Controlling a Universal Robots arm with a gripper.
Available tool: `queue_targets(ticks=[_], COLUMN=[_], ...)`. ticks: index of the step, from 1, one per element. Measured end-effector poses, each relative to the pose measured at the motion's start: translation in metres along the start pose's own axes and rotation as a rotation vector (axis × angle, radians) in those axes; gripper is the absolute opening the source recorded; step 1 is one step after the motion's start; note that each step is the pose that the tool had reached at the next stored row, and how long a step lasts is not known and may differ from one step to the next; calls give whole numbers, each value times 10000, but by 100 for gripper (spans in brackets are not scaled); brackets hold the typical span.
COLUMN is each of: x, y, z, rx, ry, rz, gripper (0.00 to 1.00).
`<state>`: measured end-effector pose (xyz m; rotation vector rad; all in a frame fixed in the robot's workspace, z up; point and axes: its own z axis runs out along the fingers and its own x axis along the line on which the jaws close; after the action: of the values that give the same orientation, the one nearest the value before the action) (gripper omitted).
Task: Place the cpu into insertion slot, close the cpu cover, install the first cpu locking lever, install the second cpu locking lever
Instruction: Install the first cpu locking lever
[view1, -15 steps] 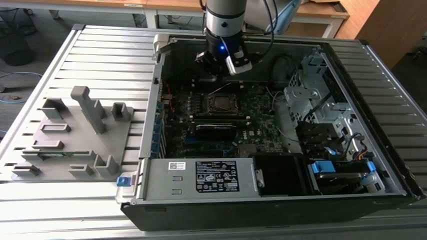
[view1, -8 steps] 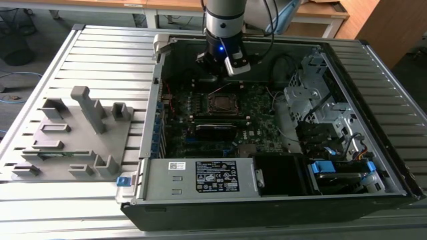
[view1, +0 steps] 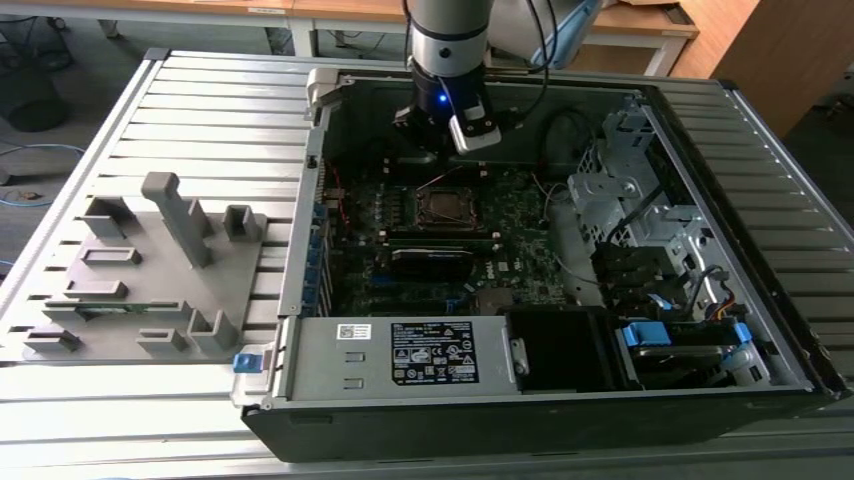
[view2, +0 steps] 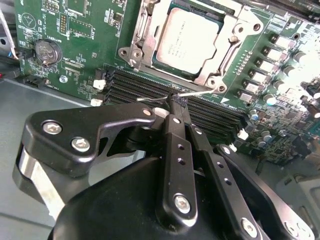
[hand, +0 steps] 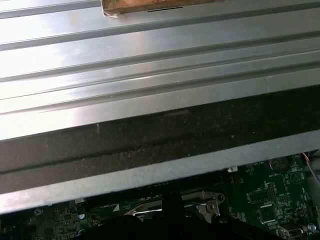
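We find the cpu (view2: 187, 42) already seated in the slot (view1: 442, 203), and the cover (view2: 234, 35) lies flat around it, so the grey metal top shows through the cut-out. In the exterior view the arm stands at 12 o'clock of the slot, low inside the open case (view1: 747, 330). In the second wrist view the gripper (view2: 176, 104) has its jaws drawn together with no gap that we can make out. Their tip is right at a thin wire lever (view2: 200, 93), which runs between the cover and the memory slots (view2: 135, 85). We cannot tell whether the wire is nipped or only pressed. We judge the step in hand to be seating a locking lever. To do it well, we would follow the wire's arc about its hinge and bear down gently. We would ease it sideways under its catch only once it is low enough, so the tip does not skid onto the memory slots or the board (view2: 75, 30). As for writing, there is print on the cpu's top, white lettering on the board, and a label (view1: 431, 352) at 6 o'clock of the slot; we read none of it off.
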<state>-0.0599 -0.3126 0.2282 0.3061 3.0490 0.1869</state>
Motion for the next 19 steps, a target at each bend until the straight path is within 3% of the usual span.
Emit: queue_targets(ticks=[6,14,19], x=[-2,-1,1], y=[-11,-12,-17], z=[9,9,49], rx=[-50,-75,-95], ry=[-144,-153,-188], rz=[35,43,40], gripper=[11,11,11])
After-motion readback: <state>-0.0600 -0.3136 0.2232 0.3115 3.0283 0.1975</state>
